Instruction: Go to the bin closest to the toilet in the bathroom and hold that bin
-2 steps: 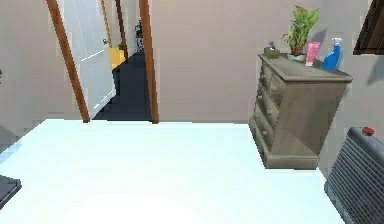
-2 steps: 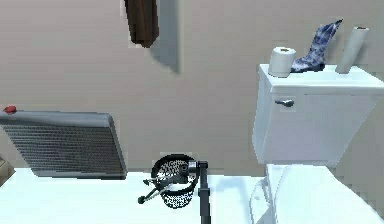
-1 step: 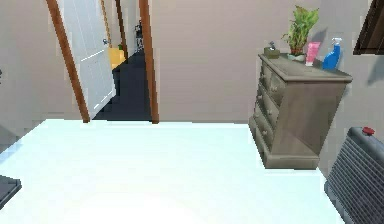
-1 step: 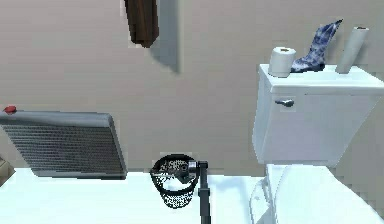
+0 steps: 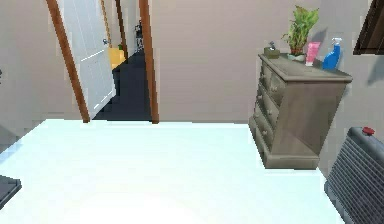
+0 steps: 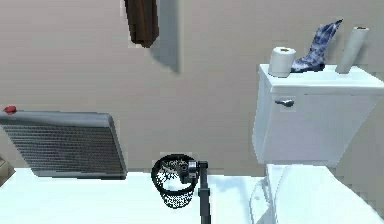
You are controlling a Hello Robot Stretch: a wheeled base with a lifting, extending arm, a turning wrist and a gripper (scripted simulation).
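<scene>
One dark gripper (image 6: 193,169) is showing at the end of the square arm (image 6: 205,198), right by the bin (image 6: 172,188). Whether it is grasping anything, I cannot tell. The bin, a round black wire-mesh basket, is sitting on the pale floor (image 6: 60,205) just beside the glossy white toilet (image 6: 315,120), possibly with pale scraps lying inside. A paper roll (image 6: 282,61) is resting on the toilet's top. A grey ribbed radiator (image 6: 62,145) is standing farther off.

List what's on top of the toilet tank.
On the toilet tank: a white paper roll, a blue patterned boot and a grey cylinder. Anything behind them on the lid is covered.
</scene>
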